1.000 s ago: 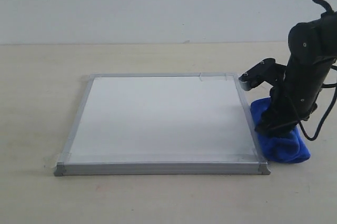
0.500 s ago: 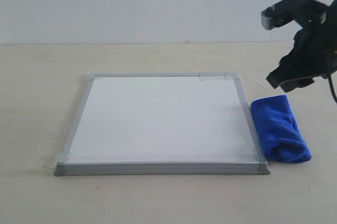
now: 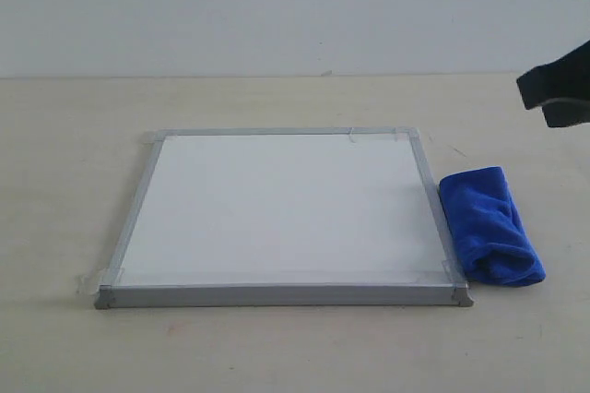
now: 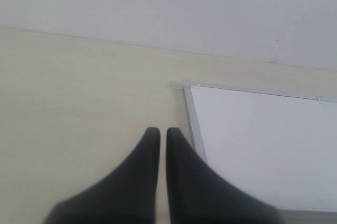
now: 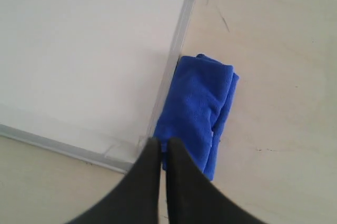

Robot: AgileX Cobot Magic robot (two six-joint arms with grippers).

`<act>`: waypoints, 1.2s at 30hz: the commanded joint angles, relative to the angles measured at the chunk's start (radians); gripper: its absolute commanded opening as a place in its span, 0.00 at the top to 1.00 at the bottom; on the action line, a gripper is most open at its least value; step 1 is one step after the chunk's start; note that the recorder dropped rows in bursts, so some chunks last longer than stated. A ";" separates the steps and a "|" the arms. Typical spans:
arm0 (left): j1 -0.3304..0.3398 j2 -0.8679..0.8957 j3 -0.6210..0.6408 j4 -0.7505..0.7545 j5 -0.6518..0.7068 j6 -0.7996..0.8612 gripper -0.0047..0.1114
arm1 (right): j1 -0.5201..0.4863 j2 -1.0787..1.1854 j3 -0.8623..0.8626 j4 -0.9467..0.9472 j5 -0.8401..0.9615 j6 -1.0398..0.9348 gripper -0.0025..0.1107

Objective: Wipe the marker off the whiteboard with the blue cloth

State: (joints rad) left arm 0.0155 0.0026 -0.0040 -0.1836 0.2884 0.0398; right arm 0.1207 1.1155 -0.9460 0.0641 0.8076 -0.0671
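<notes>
so, quick read of where this one's at. the table is pale wood-look and takes up most of the exterior view, with a plain wall behind it. the whiteboard lies flat in the middle of it, silver frame all round, tape at the corners.

the blue cloth is folded up on the table right against the board's right-hand frame, near the front corner. it's touching the frame or as good as, and nothing is holding it.

here's the change: a second ago the right arm was down on that cloth. half a second ago it had lifted clear. now the right gripper is up high, and only a dark bit of it shows at the top right edge of the exterior view. its own camera looks down at the cloth from above. the fingers are pressed together with just a sliver between them and nothing in there, so it's closed and empty. the cloth hasn't really moved since the arm let go.

the left gripper points forward from just short of the board's near left corner, also closed on nothing.

the marker line, i can't find any red on the board in any view. my guess is the wipe is done and the arm is backing off.
</notes>
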 commanded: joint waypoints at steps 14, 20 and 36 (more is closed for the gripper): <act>0.003 -0.003 0.004 0.003 0.001 0.006 0.92 | -0.001 -0.289 0.254 0.013 -0.035 0.014 0.98; 0.003 -0.003 0.004 0.003 0.001 0.006 0.92 | 0.028 -0.307 0.254 0.036 -0.064 0.016 0.98; 0.003 -0.003 0.004 0.003 0.001 0.006 0.92 | 0.029 -0.628 0.413 0.031 -0.292 0.013 0.98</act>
State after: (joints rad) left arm 0.0155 0.0026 -0.0040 -0.1836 0.2884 0.0398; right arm 0.1500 0.5624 -0.5975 0.0989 0.5888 -0.0489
